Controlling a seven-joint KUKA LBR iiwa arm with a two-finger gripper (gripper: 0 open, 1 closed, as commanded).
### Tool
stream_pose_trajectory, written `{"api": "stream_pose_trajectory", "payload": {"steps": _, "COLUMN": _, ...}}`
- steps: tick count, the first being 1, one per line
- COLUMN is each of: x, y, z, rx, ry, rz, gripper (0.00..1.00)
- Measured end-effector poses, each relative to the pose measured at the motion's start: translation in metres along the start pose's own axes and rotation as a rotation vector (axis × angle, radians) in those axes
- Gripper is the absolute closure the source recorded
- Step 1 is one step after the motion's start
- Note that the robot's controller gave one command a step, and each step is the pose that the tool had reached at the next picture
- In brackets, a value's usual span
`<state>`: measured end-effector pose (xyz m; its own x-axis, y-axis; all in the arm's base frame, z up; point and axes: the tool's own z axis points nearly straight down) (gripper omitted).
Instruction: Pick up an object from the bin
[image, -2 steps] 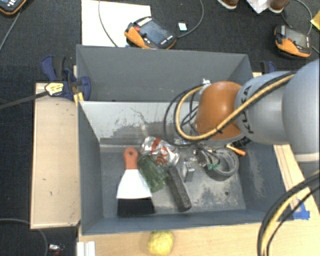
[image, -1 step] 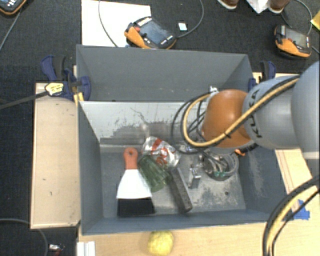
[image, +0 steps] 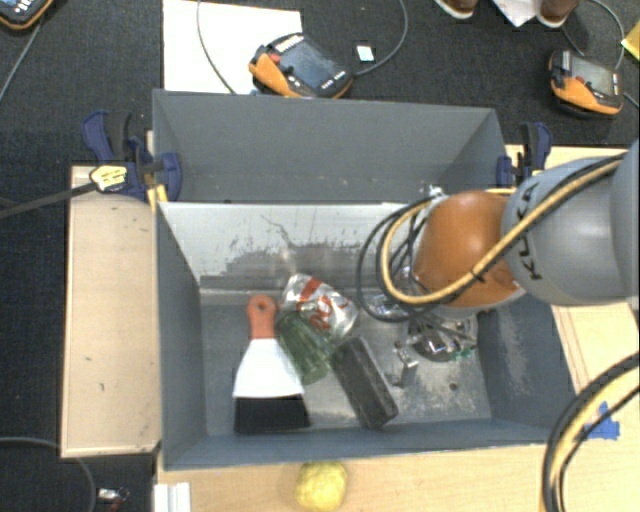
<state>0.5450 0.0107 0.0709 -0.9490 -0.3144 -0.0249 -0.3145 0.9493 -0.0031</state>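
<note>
My gripper (image: 411, 363), open or closed I cannot tell, sits low in the bin (image: 320, 150) just right of a dark oblong block (image: 364, 384) lying mid-floor, long axis running upper-left to lower-right.

Green bottle (image: 303, 350), grey bin (image: 320, 150)

Taken from a single camera above the grey metal bin (image: 330, 150), looking down and somewhat from one side, with the far wall at top and the floor below it. Framed near enough to hold the whole bin with a margin of surroundings; crossed at right by the arm (image: 580, 240).
</note>
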Motion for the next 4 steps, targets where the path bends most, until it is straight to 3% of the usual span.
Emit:
{"api": "stream_pose_trajectory", "payload": {"steps": 1, "x": 0.004, "y": 0.037, "z": 0.0, "rx": 0.0, "ry": 0.011, "rz": 0.201, "gripper": 0.0}}
{"api": "stream_pose_trajectory", "payload": {"steps": 2, "x": 0.005, "y": 0.037, "z": 0.0, "rx": 0.001, "ry": 0.012, "rz": 0.171, "gripper": 0.0}}
{"api": "stream_pose_trajectory", "payload": {"steps": 3, "x": 0.006, "y": 0.065, "z": 0.0, "rx": 0.0, "ry": 0.013, "rz": -0.002, "gripper": 0.0}}
{"api": "stream_pose_trajectory", "payload": {"steps": 4, "x": 0.008, "y": 0.075, "z": 0.0, "rx": 0.001, "ry": 0.013, "rz": 0.068, "gripper": 0.0}}
